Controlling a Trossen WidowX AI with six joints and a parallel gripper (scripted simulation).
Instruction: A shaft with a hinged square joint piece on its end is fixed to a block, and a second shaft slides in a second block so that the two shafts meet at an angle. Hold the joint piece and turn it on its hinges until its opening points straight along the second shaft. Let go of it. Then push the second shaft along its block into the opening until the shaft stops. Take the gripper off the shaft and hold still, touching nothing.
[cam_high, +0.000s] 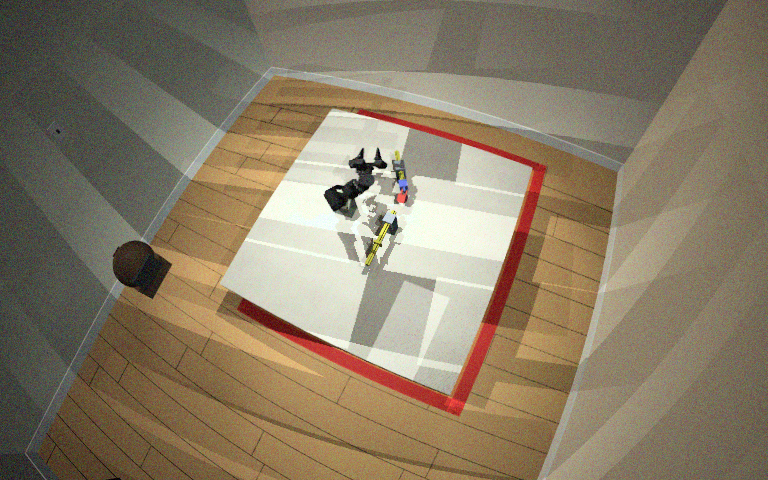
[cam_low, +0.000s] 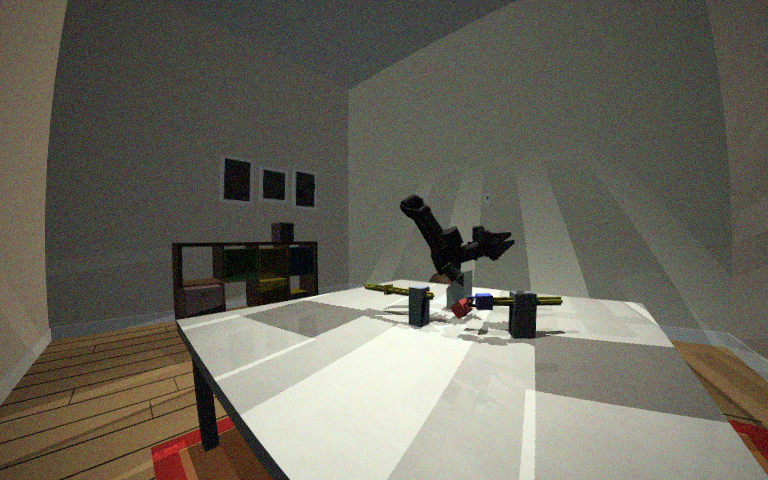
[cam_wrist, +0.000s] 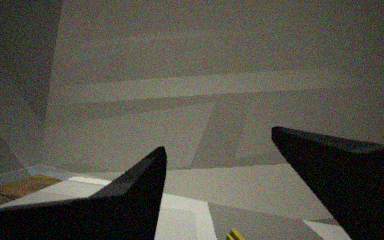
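The fixed yellow shaft runs through a dark grey block. A blue part is on its end, with the red joint piece beyond it, tilted downward in the exterior view. Its opening cannot be made out. The second yellow shaft lies at an angle through another grey block; its near end is apart from the red piece. My gripper is open and empty, raised above the table, away from the joint piece.
The white table bears both blocks and the arm. The second shaft has a small crosspiece. The blocks stand upright with the joint piece between them. A shelf stands beyond the table.
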